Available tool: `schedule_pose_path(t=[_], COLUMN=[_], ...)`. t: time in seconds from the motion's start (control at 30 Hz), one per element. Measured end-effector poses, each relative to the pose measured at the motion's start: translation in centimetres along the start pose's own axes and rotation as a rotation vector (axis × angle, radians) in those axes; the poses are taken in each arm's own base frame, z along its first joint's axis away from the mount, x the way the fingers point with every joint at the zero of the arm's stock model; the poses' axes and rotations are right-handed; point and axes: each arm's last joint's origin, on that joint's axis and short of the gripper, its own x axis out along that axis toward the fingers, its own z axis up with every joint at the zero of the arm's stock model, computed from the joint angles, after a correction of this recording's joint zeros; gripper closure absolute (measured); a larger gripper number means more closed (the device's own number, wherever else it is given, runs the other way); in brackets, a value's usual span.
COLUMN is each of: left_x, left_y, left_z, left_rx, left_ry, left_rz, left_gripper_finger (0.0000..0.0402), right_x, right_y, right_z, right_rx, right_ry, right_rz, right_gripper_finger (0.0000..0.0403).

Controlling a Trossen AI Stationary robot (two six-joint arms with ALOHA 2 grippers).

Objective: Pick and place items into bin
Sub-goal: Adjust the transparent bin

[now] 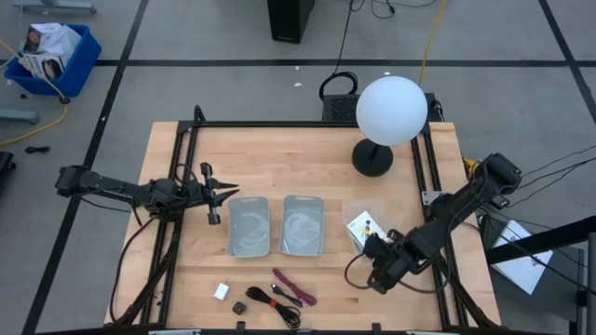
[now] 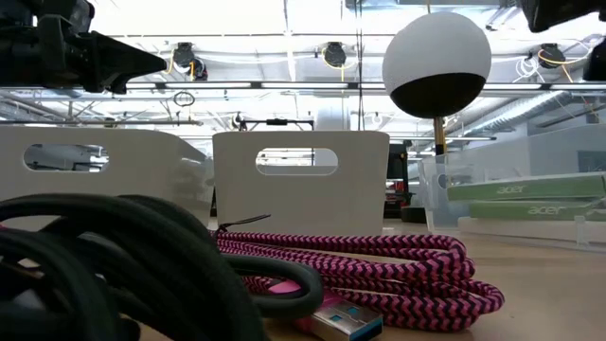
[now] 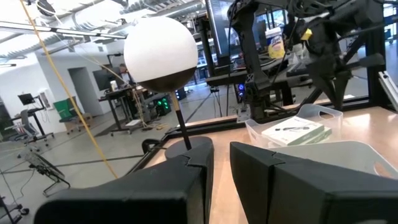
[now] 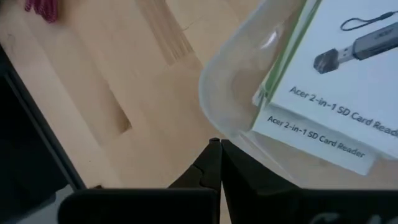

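Note:
Near the table's near edge lie a white block [image 1: 222, 291], a tiny black piece [image 1: 239, 306], a black cable [image 1: 268, 299] and a dark-red braided strap [image 1: 292, 287] [image 2: 379, 270]. White cards with black print [image 1: 363, 226] [image 4: 348, 81] are stacked in a small clear tray [image 4: 230, 106]. Two pale bins [image 1: 249, 226] [image 1: 304, 224] stand mid-table. My left gripper [image 1: 223, 193] [image 3: 221, 177] hovers left of the bins, slightly open and holding nothing. My right gripper [image 1: 375, 263] [image 4: 219, 163] is shut, low at the tray's near corner. My right gripper's shut fingertips [image 4: 214, 146] stand at the rounded corner of the clear tray [image 4: 217, 127], coming from the near right side. Whether they touch its wall, I cannot tell.
A white globe lamp [image 1: 391, 110] on a black base [image 1: 372, 158] stands at the far right of the table. Black frame rails [image 1: 177, 186] run along both sides. Bare wood [image 1: 307, 154] lies between the bins and the far edge.

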Motion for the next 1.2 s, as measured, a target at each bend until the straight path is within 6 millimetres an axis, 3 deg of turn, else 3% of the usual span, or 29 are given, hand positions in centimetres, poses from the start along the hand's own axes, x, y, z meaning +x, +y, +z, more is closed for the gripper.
schedule_pose_path(t=[0.47,0.77,1.2], left_x=[0.0,0.0,0.0], left_y=[0.0,0.0,0.0], left_z=[0.0,0.0,0.0], left_rx=[-0.016,-0.018,-0.017], left_ry=[0.000,0.000,-0.001], left_rz=[0.000,0.000,0.000], left_gripper_finger=[0.0339,0.0339,0.0339], right_x=[0.6,2.9,4.0], right_y=[0.9,-1.3,-2.3], right_z=[-0.6,-1.7,0.3], right_rx=[-0.004,0.097,0.068], right_ry=[0.002,0.096,0.041], right_rz=[0.037,-0.054,-0.028], right_gripper_finger=[0.0403,0.0403,0.0403])
